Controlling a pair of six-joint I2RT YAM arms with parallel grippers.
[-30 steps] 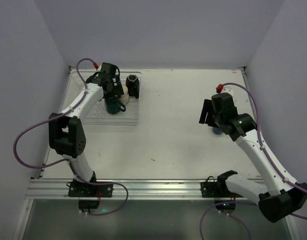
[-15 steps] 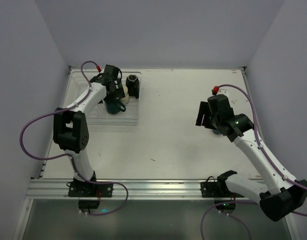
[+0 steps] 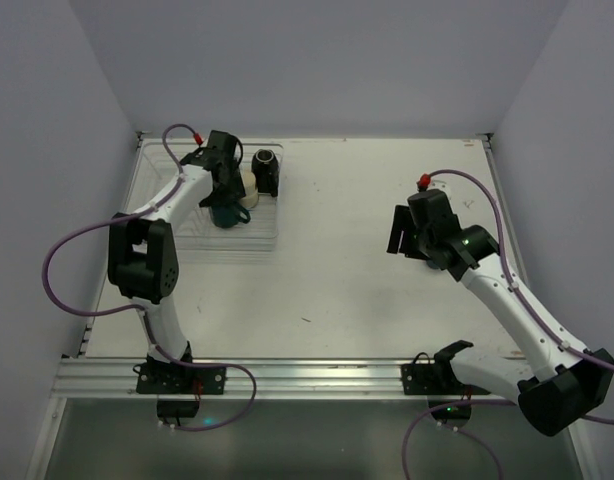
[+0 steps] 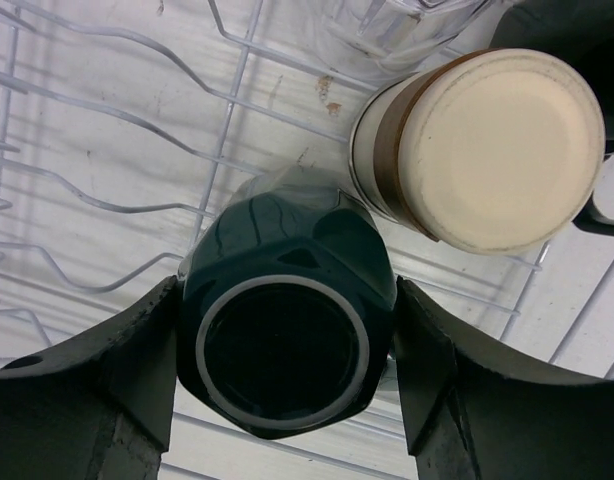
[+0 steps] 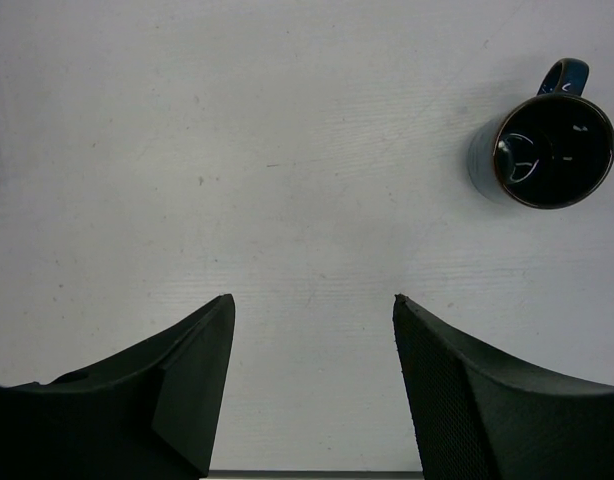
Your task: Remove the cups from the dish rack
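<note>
In the left wrist view my left gripper [image 4: 287, 292] is shut on the dark teal cup [image 4: 287, 300], one finger pressed against each side, inside the clear dish rack [image 4: 87, 150]. Its ringed end faces the camera. The cream cup with a brown band [image 4: 487, 150] stands bottom-up just beyond it, and a clear cup [image 4: 407, 20] shows at the top edge. From above, the left gripper [image 3: 225, 195] is over the rack [image 3: 187, 238], beside the black mug [image 3: 266, 172]. My right gripper [image 5: 313, 300] hangs open over bare table, with the blue cup [image 5: 542, 150] upright to its far right.
The rack's upright ribs [image 4: 217, 150] surround the teal cup. The rack sits in the table's far left corner against the left wall [image 3: 47, 150]. The right arm [image 3: 507, 290] reaches diagonally over the right half of the table.
The left gripper's jaws have closed onto the dark teal cup. The right gripper has barely moved, staying open.
</note>
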